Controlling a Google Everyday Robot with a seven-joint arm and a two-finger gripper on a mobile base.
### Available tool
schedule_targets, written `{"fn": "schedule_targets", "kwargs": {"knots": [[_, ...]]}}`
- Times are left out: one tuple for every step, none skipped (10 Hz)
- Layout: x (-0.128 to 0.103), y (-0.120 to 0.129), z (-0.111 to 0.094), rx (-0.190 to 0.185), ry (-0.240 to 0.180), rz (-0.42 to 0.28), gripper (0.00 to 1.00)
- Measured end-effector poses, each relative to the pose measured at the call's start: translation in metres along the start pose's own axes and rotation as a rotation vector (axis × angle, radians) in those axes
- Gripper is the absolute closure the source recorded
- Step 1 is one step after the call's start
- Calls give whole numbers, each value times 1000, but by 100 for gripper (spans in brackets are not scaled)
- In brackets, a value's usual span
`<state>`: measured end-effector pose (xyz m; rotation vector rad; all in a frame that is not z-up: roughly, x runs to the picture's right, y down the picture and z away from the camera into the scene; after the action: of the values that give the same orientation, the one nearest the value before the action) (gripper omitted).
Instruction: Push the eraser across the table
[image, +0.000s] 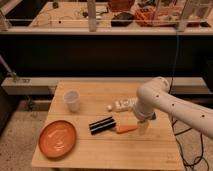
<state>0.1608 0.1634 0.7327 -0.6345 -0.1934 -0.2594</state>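
The eraser (102, 125), a small black block with light stripes, lies near the middle of the wooden table (100, 152). An orange carrot (125, 129) lies just right of it, touching or nearly touching its end. My gripper (143, 127) hangs from the white arm (165, 102) at the right side of the table, just right of the carrot, low over the top.
An orange plate (57, 138) sits at the front left. A white cup (72, 100) stands at the back left. A white tube (121, 105) lies behind the carrot, partly hidden by the arm. The table's right edge is close to the gripper.
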Motion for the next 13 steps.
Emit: {"fn": "schedule_targets", "kwargs": {"knots": [[-1, 0, 2, -2, -3, -1, 20], [-2, 0, 5, -6, -5, -4, 20], [-3, 0, 7, -9, -6, -7, 20], [-4, 0, 9, -12, -8, -9, 20], [-5, 1, 11, -15, -10, -10, 20], [-5, 2, 13, -18, -12, -9, 20], [-5, 2, 14, -20, -14, -9, 20], [-6, 2, 16, -23, -16, -10, 20], [-7, 2, 18, -27, -20, -14, 20], [-8, 2, 19, -30, -22, -17, 20], [-9, 2, 20, -30, -24, -19, 20], [-9, 3, 23, -34, -27, -21, 20], [-10, 3, 25, -38, -31, -22, 20]]}}
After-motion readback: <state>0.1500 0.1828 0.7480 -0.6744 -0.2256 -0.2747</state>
